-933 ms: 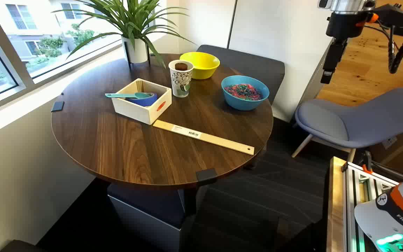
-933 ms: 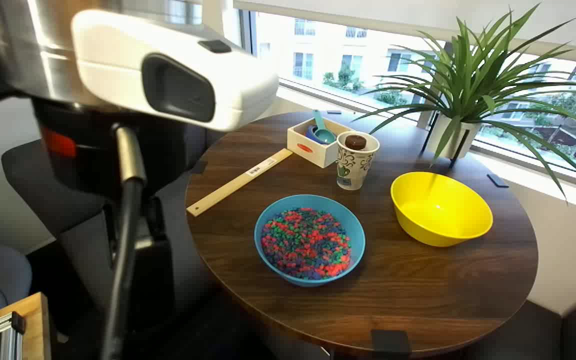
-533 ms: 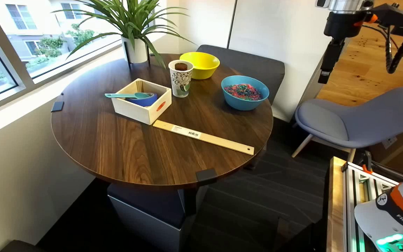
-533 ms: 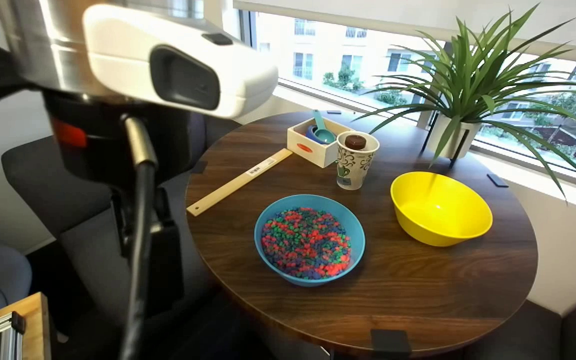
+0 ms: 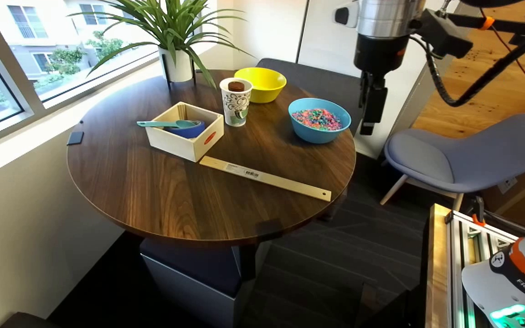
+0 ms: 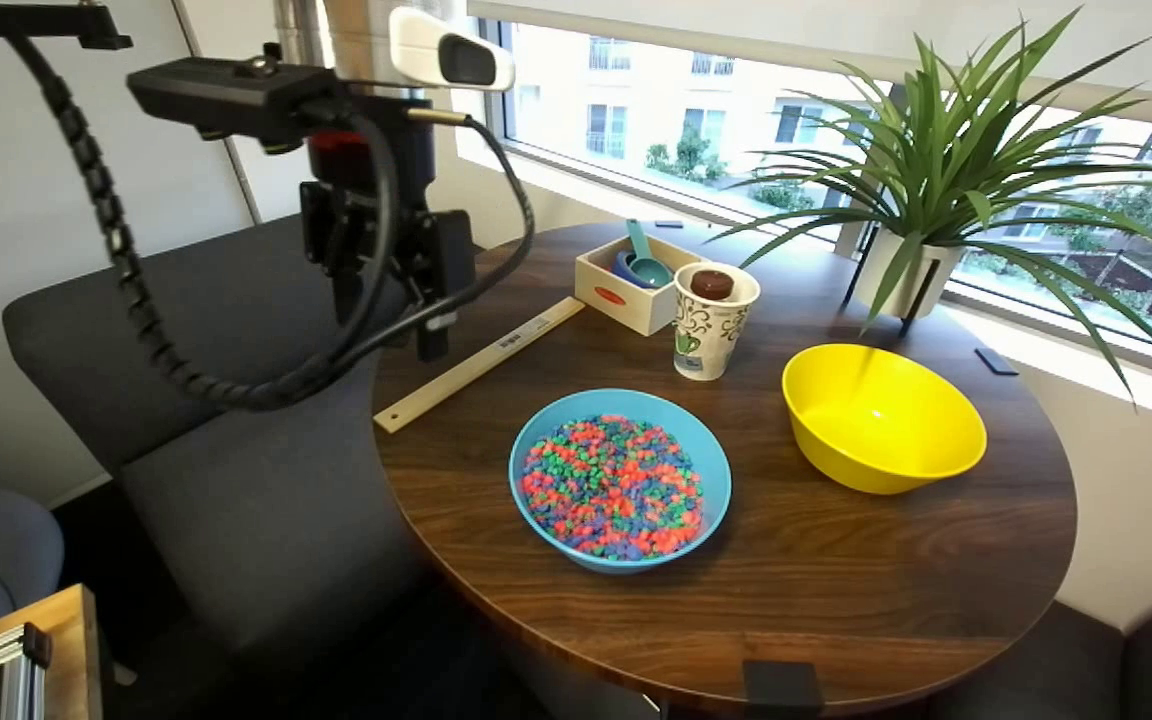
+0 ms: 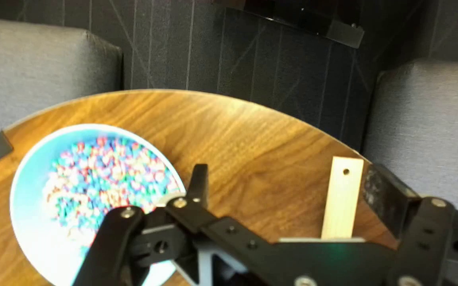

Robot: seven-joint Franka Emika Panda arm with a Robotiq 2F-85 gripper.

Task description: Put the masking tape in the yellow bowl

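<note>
Both exterior views, yellow bowl (image 6: 883, 425) upright, mouth upward, axis vertical

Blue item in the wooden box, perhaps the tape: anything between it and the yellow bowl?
Yes. The wooden box walls in the blue item, a teal scoop partly hides it, and the patterned cup stands between box and yellow bowl.

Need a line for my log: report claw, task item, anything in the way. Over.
Claw open, nothing held. Tape, apparently the blue roll, in box, not yet in yellow bowl. Scoop overlaps tape, may obstruct.
</note>
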